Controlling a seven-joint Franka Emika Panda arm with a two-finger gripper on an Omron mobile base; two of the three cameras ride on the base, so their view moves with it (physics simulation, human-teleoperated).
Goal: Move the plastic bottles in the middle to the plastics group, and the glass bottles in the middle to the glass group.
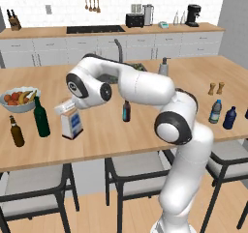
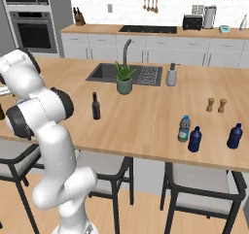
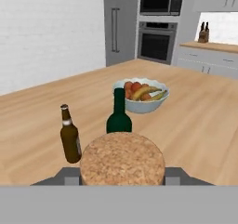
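A round, grainy tan cork stopper [image 3: 122, 159] sits nearest in the hand view, with the gripper [image 3: 122, 175] fingers pressed against it on either side, so the claw is clamped on the square clear bottle [image 1: 71, 122]. That squat, flat-sided bottle with a white-blue label stands tilted near the counter's [image 1: 121, 135] front edge, toward its left end. Just beyond it are the smooth tall green bottle [image 1: 41, 117] and the shorter brown bottle [image 1: 16, 131], then a pale bowl of fruit [image 1: 19, 99] near the left edge. The slim dark bottle [image 1: 126, 111] stands mid-counter. Toward the right end, the clear water bottle [image 2: 184, 128] touches or nearly touches a solid dark blue bottle [image 2: 195, 139], with wooden shakers [image 2: 216, 105] farther back.
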